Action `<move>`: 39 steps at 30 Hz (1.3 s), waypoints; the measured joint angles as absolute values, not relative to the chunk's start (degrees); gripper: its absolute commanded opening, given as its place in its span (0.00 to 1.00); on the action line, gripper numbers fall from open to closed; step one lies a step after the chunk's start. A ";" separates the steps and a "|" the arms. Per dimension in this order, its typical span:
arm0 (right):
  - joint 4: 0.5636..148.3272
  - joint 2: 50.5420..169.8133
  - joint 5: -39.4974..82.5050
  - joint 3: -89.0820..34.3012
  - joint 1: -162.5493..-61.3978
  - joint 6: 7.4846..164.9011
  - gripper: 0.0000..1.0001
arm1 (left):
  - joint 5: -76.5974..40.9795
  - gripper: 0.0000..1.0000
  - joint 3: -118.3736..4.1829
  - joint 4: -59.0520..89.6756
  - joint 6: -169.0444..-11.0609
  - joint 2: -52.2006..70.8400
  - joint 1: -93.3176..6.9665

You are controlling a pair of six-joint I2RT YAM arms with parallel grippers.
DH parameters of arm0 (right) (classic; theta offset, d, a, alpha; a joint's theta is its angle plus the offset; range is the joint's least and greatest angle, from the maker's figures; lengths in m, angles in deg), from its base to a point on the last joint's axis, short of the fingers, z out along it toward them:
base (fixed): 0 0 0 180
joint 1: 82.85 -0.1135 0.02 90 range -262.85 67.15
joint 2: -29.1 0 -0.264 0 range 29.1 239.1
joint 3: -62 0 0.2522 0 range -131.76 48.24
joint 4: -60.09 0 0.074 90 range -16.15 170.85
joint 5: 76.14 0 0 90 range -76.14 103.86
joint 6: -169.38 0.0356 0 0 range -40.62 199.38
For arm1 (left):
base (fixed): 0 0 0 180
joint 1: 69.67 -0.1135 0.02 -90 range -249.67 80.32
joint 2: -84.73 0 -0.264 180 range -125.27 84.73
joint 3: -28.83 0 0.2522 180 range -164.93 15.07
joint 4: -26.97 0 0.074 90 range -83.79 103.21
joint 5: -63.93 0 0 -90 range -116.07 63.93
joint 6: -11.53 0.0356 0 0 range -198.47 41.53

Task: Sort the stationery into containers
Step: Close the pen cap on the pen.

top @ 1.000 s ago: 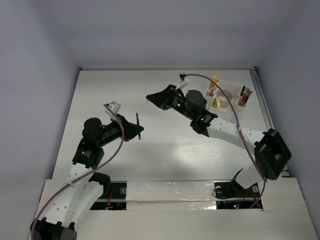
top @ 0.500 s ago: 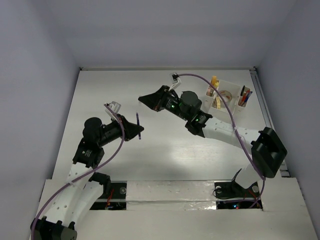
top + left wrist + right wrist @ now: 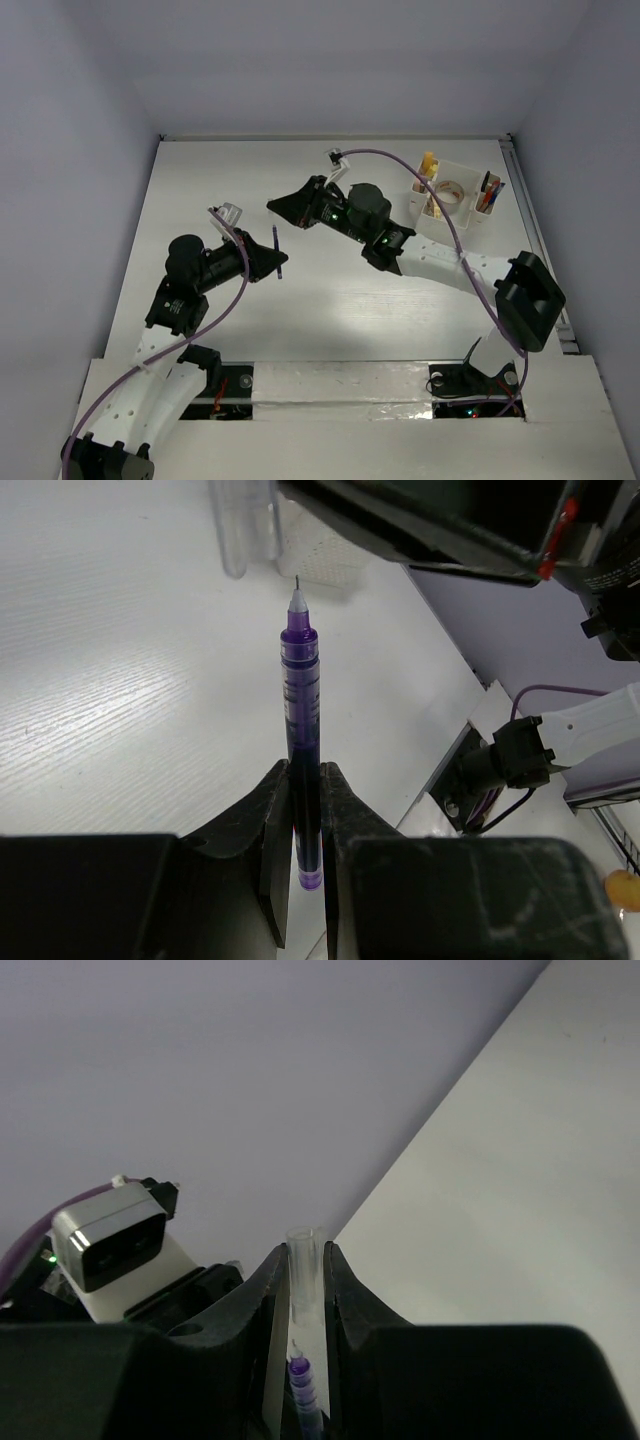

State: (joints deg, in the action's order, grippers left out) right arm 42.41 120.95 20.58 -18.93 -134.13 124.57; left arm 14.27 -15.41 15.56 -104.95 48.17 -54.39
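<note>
Pinching a purple pen [image 3: 302, 730] low on its barrel with the left gripper [image 3: 305, 780], with jaws pressed tight onto it, well to the left of the cream-white organizer [image 3: 470, 218] and raised above the table [image 3: 200, 180], with the bare tip turned toward the other arm.

Nearer to the organizer but well apart from it: gripping a clear pen cap [image 3: 303, 1270] with the right gripper [image 3: 304, 1260], with fingers closed on its two sides, near the pen tip and not yet on it.

Judged as the capping step, with pen and cap close together between the two wrists.

Inside the organizer: holding already a beige tape roll [image 3: 452, 190] in the middle, red and blue pens [image 3: 488, 193] in the right compartment, yellow and orange blocks [image 3: 428, 165] at the left end.

Finding no other loose stationery on the table left of the organizer. Probably close to the end, then; left to do only capping the purple pen and carrying it right, into the organizer, likely beside the other pens.
</note>
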 measured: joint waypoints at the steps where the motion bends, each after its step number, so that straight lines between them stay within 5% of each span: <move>1: 42.67 121.30 20.50 -18.93 -134.22 124.37 0.00 | 14.27 0.00 -15.41 15.56 -104.95 48.19 -54.39; 39: 43.87 119.33 19.84 -18.93 -134.27 120.52 0.00 | 13.98 0.00 -15.41 15.54 -104.95 48.24 -54.39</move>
State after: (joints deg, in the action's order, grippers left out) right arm 43.87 119.33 19.84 -18.93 -134.27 120.52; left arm 13.98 -15.41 15.54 -104.95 48.24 -54.39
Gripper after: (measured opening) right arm 0.213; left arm 0.083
